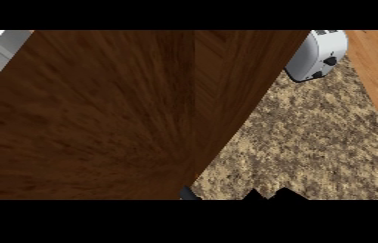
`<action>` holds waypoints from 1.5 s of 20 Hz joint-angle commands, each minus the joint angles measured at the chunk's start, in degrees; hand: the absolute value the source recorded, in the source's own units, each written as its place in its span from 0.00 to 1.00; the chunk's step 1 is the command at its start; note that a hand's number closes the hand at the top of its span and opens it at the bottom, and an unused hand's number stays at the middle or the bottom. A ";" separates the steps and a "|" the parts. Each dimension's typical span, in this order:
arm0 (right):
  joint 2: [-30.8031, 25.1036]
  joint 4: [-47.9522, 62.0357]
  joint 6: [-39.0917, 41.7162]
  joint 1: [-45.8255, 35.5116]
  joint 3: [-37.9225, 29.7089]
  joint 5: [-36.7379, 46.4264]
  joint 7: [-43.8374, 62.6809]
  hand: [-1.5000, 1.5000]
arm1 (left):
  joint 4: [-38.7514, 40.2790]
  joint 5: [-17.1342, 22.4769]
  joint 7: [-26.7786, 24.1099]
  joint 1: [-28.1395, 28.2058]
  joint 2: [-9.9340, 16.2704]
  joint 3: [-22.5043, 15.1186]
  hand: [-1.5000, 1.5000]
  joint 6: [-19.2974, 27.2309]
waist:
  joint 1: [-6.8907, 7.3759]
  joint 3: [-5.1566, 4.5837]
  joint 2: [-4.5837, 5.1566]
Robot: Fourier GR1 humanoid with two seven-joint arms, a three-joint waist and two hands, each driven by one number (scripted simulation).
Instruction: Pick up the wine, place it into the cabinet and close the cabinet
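The dark wooden cabinet (125, 112) fills the left and middle of the head view, with a straight seam running down its surface near the middle. No wine bottle shows anywhere. A small black part of my right hand (286, 194) pokes up at the lower edge, over the counter just right of the cabinet. A dark sliver at the cabinet's bottom corner may be my left hand (188, 193); most of it is hidden.
A speckled brown granite counter (310, 137) stretches to the right of the cabinet. A silver toaster (317, 54) with black knobs stands at the back right. A light wooden strip (365, 57) borders the far right.
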 commanded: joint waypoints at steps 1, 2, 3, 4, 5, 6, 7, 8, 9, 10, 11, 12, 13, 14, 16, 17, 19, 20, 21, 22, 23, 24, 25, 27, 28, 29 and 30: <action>2.84 3.06 -3.61 -5.24 7.10 2.18 2.95 1.00 | 1.61 6.90 -2.81 4.39 4.80 9.88 1.00 -8.41 | 0.04 -0.10 -0.04; 2.87 7.04 -2.71 -6.94 7.55 3.41 0.46 1.00 | 2.83 6.29 -5.21 7.65 5.85 10.23 1.00 -11.49 | 0.82 -0.12 -0.02; 2.89 8.39 -5.22 -11.03 8.42 4.25 1.44 1.00 | 1.71 8.89 -3.37 6.75 6.82 13.25 1.00 -11.39 | 0.48 -0.10 -0.08; 2.91 10.74 -7.26 -11.02 10.98 5.70 -0.78 1.00 | 1.28 10.08 -3.80 8.09 8.13 15.16 1.00 -13.68 | 0.80 -0.08 -0.10; 2.93 14.15 -11.36 -13.72 13.12 6.26 -2.95 1.00 | 1.76 11.89 -2.16 6.79 8.98 16.71 1.00 -13.89 | 1.26 -0.15 -0.12; 2.94 15.90 -9.52 -15.63 9.19 3.47 -1.74 1.00 | 3.04 11.67 -3.56 9.00 9.60 18.34 1.00 -17.00 | 0.80 -0.04 0.10; 2.95 19.73 -11.88 -17.54 12.34 5.65 -5.33 1.00 | 1.43 10.51 -3.35 9.55 9.42 17.14 1.00 -17.37 | 0.99 -0.02 0.08; 2.95 22.09 -11.25 -18.65 12.26 5.58 -6.85 1.00 | 4.16 14.73 -2.27 9.24 11.29 20.81 1.00 -20.42 | 1.14 -0.05 0.23; 2.96 25.37 -13.02 -22.58 9.86 5.07 -7.69 1.00 | 3.85 16.44 -1.32 8.02 11.93 22.10 1.00 -21.17 | 1.33 -0.07 0.29; 2.97 29.03 -15.45 -22.55 13.73 8.67 -10.70 1.00 | 4.11 14.84 -1.73 9.32 11.44 20.78 1.00 -21.66 | 1.54 -0.08 0.24; 2.97 32.48 -14.95 -25.08 9.39 6.88 -11.83 1.00 | 2.41 16.96 -0.10 9.03 12.34 22.63 1.00 -20.51 | 1.66 -0.01 0.43; 2.97 35.49 -14.00 -25.40 9.46 5.69 -14.09 1.00 | 6.67 17.07 -1.81 9.11 11.84 23.78 1.00 -24.49 | 1.53 -0.05 0.59; 2.97 38.14 -15.27 -26.39 8.93 6.34 -14.36 1.00 | 4.39 17.50 -0.92 11.19 13.06 24.42 1.00 -25.26 | 1.87 -0.01 0.46; 2.98 40.43 -18.66 -28.36 12.34 5.81 -15.46 1.00 | 5.25 18.42 -0.45 9.98 12.77 24.74 1.00 -26.08 | 1.62 -0.02 0.46; 2.98 47.22 -19.41 -32.83 9.73 4.47 -17.92 1.00 | 7.12 17.96 -0.79 9.50 13.04 26.15 1.00 -27.71 | 2.09 -0.05 0.66; 2.98 49.37 -16.54 -33.65 5.55 2.92 -18.91 1.00 | 7.80 19.99 0.16 9.09 13.40 27.49 1.00 -27.81 | 1.50 0.01 0.77; 2.98 54.53 -20.57 -33.51 7.63 0.98 -22.74 1.00 | 6.63 22.30 1.11 10.45 13.97 28.79 1.00 -29.56 | 2.24 0.02 0.79; 2.98 57.55 -19.24 -34.87 5.80 -0.28 -24.21 1.00 | 7.82 19.11 -0.64 12.37 12.74 28.83 1.00 -30.60 | 2.57 0.00 0.77; 2.98 60.55 -16.25 -35.36 4.45 -1.99 -25.29 1.00 | 7.53 23.64 1.74 9.35 14.48 30.73 1.00 -30.01 | 1.89 0.04 1.03; 2.98 63.48 -16.15 -37.87 2.08 -2.48 -25.35 1.00 | 7.59 22.08 0.98 12.87 14.10 30.67 1.00 -32.38 | 2.78 0.01 0.86; 2.98 66.06 -15.35 -36.73 3.17 -2.43 -28.25 1.00 | 7.88 23.47 1.94 11.24 14.40 32.08 1.00 -30.75 | 2.03 0.05 0.96; 2.98 68.38 -16.21 -36.86 2.90 -1.92 -30.01 1.00 | 5.35 20.82 1.09 13.59 13.30 31.74 1.00 -30.49 | 2.43 0.07 0.79; 2.98 73.10 -16.39 -37.99 1.53 -2.19 -32.28 1.00 | 7.94 22.16 1.96 9.97 14.43 31.48 1.00 -31.70 | 2.60 -0.02 1.49; 2.98 75.27 -16.69 -36.29 1.28 -2.33 -36.07 1.00 | 8.63 23.49 2.48 11.56 14.71 34.67 1.00 -32.80 | 1.93 0.06 1.00; 2.99 79.97 -15.42 -37.95 -1.08 -2.23 -37.12 1.00 | 9.62 21.49 2.02 11.69 13.76 32.77 1.00 -33.69 | 2.34 0.00 1.34; 2.99 81.37 -13.81 -38.16 -0.27 -1.87 -38.25 1.00 | 9.44 23.70 2.99 8.66 13.63 33.35 1.00 -30.29 | 1.21 0.05 1.35; 2.99 83.43 -14.12 -38.84 -0.44 -2.52 -37.61 1.00 | 7.57 21.17 2.37 11.07 12.51 32.32 1.00 -31.14 | 1.95 0.04 1.16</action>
